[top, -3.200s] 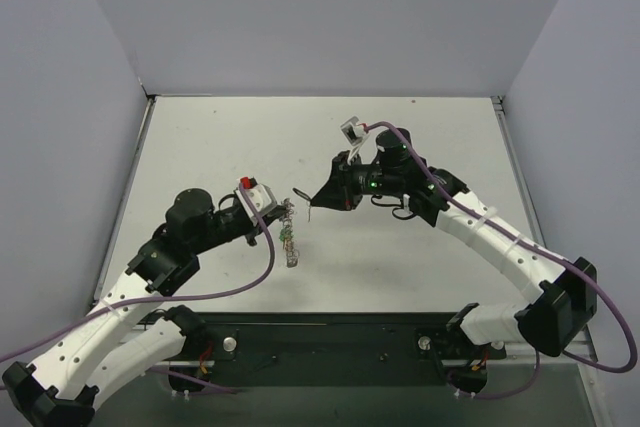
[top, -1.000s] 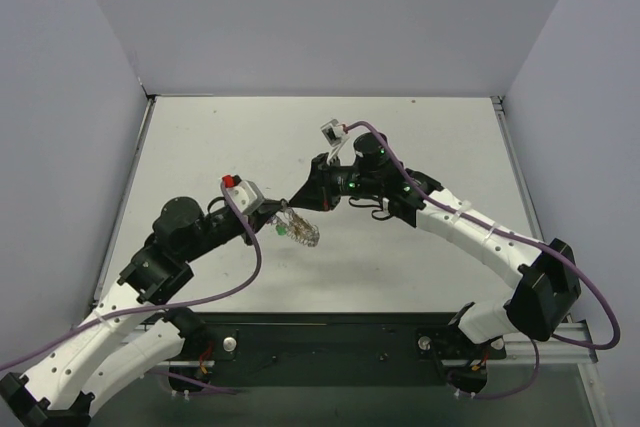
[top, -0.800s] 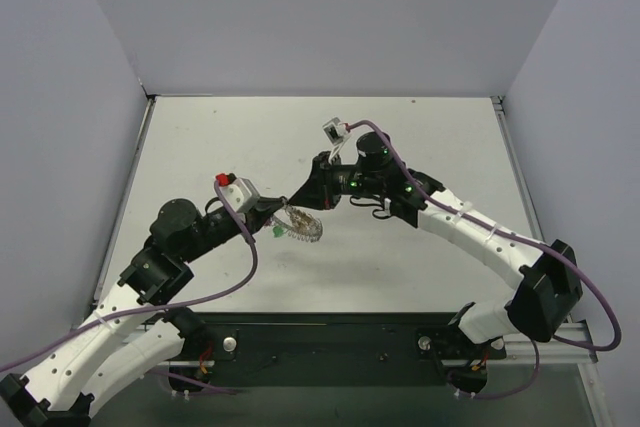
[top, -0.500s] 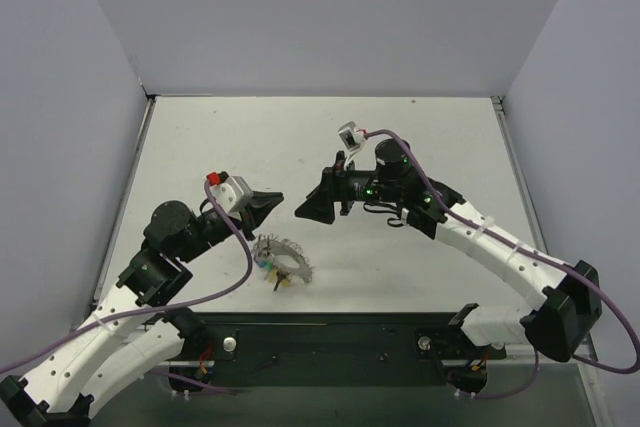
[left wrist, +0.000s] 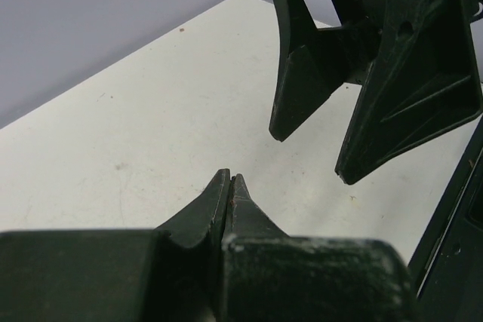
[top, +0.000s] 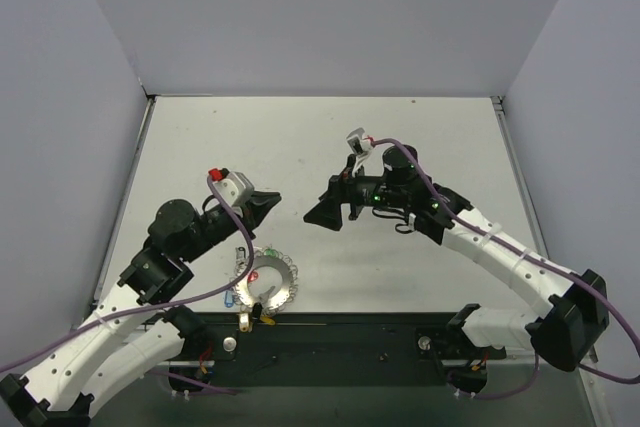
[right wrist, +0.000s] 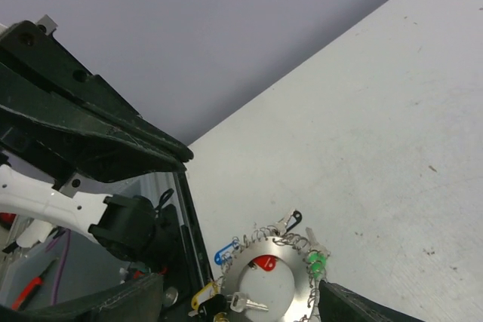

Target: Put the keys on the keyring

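- silvery metal keyring (top: 268, 283) with a ribbed, coil-like rim lies flat on the white tabletop (top: 400, 137), close to the near edge and just beside the black base rail (top: 350, 332).
- small metal keys (right wrist: 245, 304) with coloured plastic heads cluster at the ring's rim. in the right wrist view a green head (right wrist: 315, 264) sits on one side, and a blue head (right wrist: 224, 252) and a yellow head (right wrist: 202, 294) on the other. a red head (right wrist: 263, 262) shows in the open centre.
- whether each key is threaded on the ring cannot be told.
- black left gripper (top: 274, 199) hangs above the table, beyond the ring and apart from it. its fingers (left wrist: 226, 201) are pressed together with nothing between them.
- black right gripper (top: 318, 215) faces the left one across a gap, tips near but not touching. its jaws stand wide apart, as the left wrist view shows (left wrist: 308, 160), and they grip nothing.
- neither gripper touches the keyring, which lies nearer the left arm than the right.
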Available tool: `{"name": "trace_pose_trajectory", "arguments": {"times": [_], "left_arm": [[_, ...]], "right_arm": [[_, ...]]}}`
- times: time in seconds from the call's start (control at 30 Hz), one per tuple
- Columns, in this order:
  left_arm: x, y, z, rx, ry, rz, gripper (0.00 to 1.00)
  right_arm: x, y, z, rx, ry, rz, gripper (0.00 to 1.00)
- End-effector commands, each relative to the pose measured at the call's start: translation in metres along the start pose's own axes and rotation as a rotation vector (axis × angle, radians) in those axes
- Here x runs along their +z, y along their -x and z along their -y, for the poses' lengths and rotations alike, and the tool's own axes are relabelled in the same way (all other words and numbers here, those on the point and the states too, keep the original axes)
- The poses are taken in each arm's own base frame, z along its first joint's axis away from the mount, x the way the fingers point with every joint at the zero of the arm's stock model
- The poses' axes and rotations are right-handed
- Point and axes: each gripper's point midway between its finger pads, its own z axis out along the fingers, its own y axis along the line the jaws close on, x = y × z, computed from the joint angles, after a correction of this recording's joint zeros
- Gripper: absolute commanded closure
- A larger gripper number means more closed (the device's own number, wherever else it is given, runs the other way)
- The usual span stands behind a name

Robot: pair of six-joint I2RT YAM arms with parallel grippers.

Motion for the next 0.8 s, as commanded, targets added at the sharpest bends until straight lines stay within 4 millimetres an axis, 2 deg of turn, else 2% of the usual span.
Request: {"name": "trace_pose_trajectory", "arguments": {"times": [0.0, 0.07, 0.2, 0.23, 0.27, 0.33, 0.37, 0.4, 0.43, 0.47, 0.5, 0.53, 0.57, 0.6, 0.63, 0.67, 0.73, 0.77], "left_arm": [[-0.007, -0.005, -0.013, -0.075, 0.102, -0.032, 1.00], [-0.007, -0.012, -0.018, -0.118, 0.140, -0.062, 1.00], [-0.008, -0.037, -0.025, -0.200, 0.201, -0.157, 1.00], [-0.009, -0.045, -0.026, -0.239, 0.217, -0.173, 0.97], [-0.010, -0.049, -0.030, -0.262, 0.241, -0.178, 0.89], [-0.012, -0.059, -0.032, -0.328, 0.272, -0.191, 0.55], [-0.014, -0.059, -0.041, -0.347, 0.326, -0.173, 0.29], [-0.015, -0.059, -0.044, -0.365, 0.349, -0.160, 0.12], [-0.016, -0.059, -0.049, -0.424, 0.389, -0.144, 0.12], [-0.017, -0.055, -0.052, -0.440, 0.410, -0.119, 0.12], [-0.017, -0.052, -0.052, -0.448, 0.409, -0.108, 0.12], [-0.015, -0.048, -0.049, -0.447, 0.387, -0.101, 0.11], [-0.011, -0.042, -0.044, -0.447, 0.346, -0.086, 0.11], [-0.009, -0.040, -0.043, -0.448, 0.339, -0.084, 0.11], [-0.007, -0.039, -0.042, -0.446, 0.332, -0.089, 0.11], [-0.004, -0.039, -0.045, -0.447, 0.343, -0.096, 0.11], [-0.001, -0.039, -0.045, -0.429, 0.332, -0.103, 0.11], [0.003, -0.038, -0.042, -0.428, 0.308, -0.092, 0.10]], "right_arm": [[0.006, -0.013, 0.016, -0.052, -0.060, -0.029, 0.17], [0.015, -0.033, 0.032, -0.043, -0.123, -0.093, 0.16], [0.034, -0.080, 0.047, -0.019, -0.172, -0.230, 0.17], [0.038, -0.085, 0.050, -0.014, -0.179, -0.231, 0.17], [0.041, -0.097, 0.055, 0.016, -0.201, -0.255, 0.17], [0.039, -0.100, 0.073, 0.041, -0.289, -0.231, 0.15], [0.035, -0.096, 0.077, 0.063, -0.323, -0.206, 0.12], [0.028, -0.101, 0.084, 0.079, -0.361, -0.200, 0.10], [0.020, -0.090, 0.099, 0.086, -0.432, -0.140, 0.08], [0.007, -0.073, 0.096, 0.086, -0.456, -0.062, 0.01], [-0.005, -0.074, 0.104, 0.098, -0.497, -0.033, 0.00], [-0.024, -0.064, 0.122, 0.107, -0.590, 0.030, 0.00], [-0.044, -0.046, 0.121, 0.105, -0.623, 0.111, 0.00], [-0.058, -0.050, 0.129, 0.138, -0.672, 0.131, 0.00], [-0.081, -0.043, 0.146, 0.162, -0.752, 0.181, 0.00], [-0.098, -0.033, 0.142, 0.160, -0.772, 0.238, 0.00], [-0.120, -0.039, 0.151, 0.166, -0.845, 0.258, 0.00], [-0.140, -0.034, 0.157, 0.166, -0.906, 0.309, 0.00]]}}
